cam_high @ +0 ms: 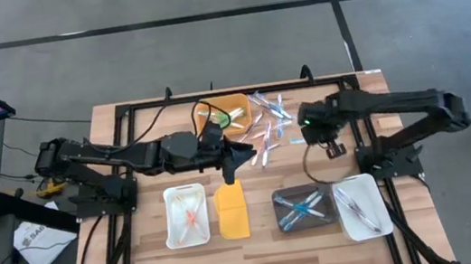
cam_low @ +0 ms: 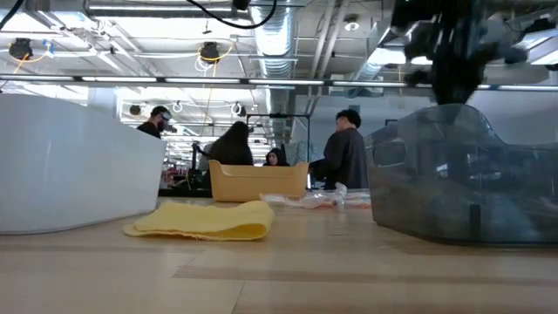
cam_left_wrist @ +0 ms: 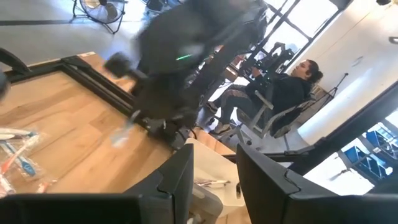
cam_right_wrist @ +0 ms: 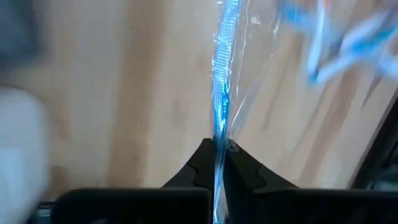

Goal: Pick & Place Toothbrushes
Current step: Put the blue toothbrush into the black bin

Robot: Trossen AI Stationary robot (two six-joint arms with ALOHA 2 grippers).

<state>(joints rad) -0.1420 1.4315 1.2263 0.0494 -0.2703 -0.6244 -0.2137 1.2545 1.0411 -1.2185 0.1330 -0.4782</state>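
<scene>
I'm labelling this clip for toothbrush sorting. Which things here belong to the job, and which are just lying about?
Belongs to the job:
- loose toothbrushes
- blue toothbrush pinched in right claw
- left claw
- white tray, dark tray, white tray at the right

Lying about:
- yellow cloth
- tan bin

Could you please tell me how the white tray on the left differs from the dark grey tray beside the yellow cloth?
The white plastic tray on the left is opaque and holds pink-orange toothbrushes. The dark grey translucent tray holds blue toothbrushes and sits on the other side of the flat yellow cloth. Both are rectangular and rest on the wooden table.
</scene>
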